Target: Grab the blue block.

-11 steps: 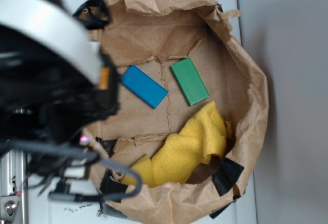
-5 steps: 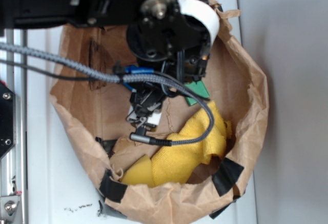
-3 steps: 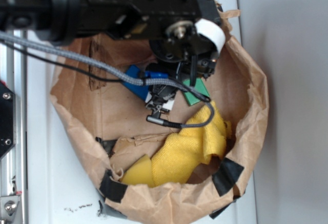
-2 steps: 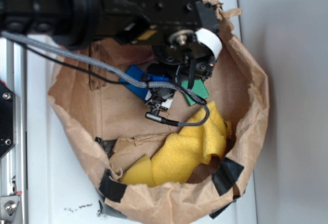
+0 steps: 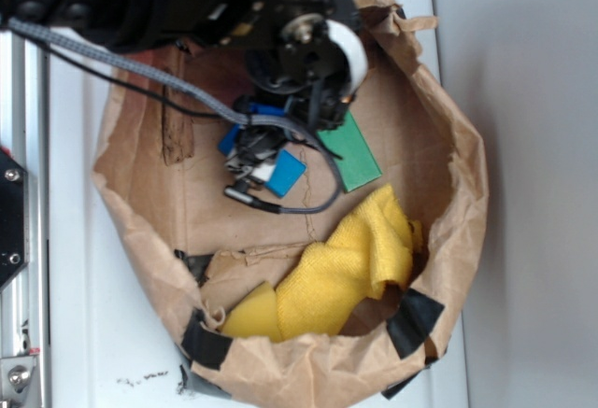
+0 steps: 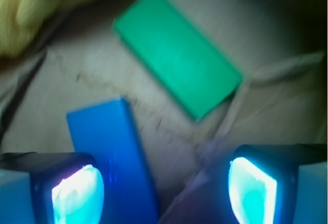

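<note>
In the wrist view, two glowing pads (image 6: 78, 196) were seen at the bottom corners, set wide apart with nothing clamped between them, so the gripper (image 6: 164, 193) was taken as spread. The blue block (image 6: 115, 157) was seen lying flat on brown paper just beside the left-hand pad as pictured, running up from the bottom edge into the gap; whether the pad touched it could not be told through the blur. Farther up, the green block (image 6: 177, 52) was seen lying flat at an angle, apart from the blue one, with a creased paper seam between them. A yellow cloth (image 6: 46, 3) was glimpsed in the far upper-left corner. In the exterior view, the black arm (image 5: 187, 2) was seen reaching in from the upper left over a crumpled paper bag (image 5: 458, 193), with a grey cable (image 5: 131, 72) trailing across it. The gripper (image 5: 262, 161) was seen low over the bag floor, and part of the blue block (image 5: 285, 173) showed just below it, the rest hidden by the arm. The green block (image 5: 353, 151) lay just to the right, and the yellow cloth (image 5: 336, 273) was bunched nearer the bag's lower rim.
</note>
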Motion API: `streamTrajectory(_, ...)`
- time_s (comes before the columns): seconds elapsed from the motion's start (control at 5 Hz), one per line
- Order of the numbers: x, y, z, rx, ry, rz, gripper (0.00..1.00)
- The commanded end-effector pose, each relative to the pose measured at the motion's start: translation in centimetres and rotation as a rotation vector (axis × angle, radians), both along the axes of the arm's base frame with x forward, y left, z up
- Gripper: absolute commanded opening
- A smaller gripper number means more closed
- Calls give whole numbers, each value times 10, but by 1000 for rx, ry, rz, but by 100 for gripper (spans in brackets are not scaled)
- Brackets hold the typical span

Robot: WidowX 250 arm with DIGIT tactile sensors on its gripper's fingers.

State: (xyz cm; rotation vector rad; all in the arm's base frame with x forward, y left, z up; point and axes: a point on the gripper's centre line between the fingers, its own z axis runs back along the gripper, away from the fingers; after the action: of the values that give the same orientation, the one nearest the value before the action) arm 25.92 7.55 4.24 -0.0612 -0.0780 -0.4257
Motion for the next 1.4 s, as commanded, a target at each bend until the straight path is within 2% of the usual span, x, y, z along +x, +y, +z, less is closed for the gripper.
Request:
streamTrajectory(0.0, -3, 9, -15, 49, -125, 11, 100)
streamTrajectory(0.2, -5, 6, -21, 47, -145, 8, 100)
streamTrajectory(0.4, -4, 3, -25, 61, -157, 52, 0)
streamTrajectory(0.6, -13, 4, -22, 67, -161, 59, 0)
streamTrajectory(0.8, -24, 4, -5, 38, -149, 52, 100)
streamTrajectory(1.0, -30, -4, 19, 19, -169, 108, 100)
streamTrajectory(1.2, -36, -14, 35, 26, -163, 135, 100)
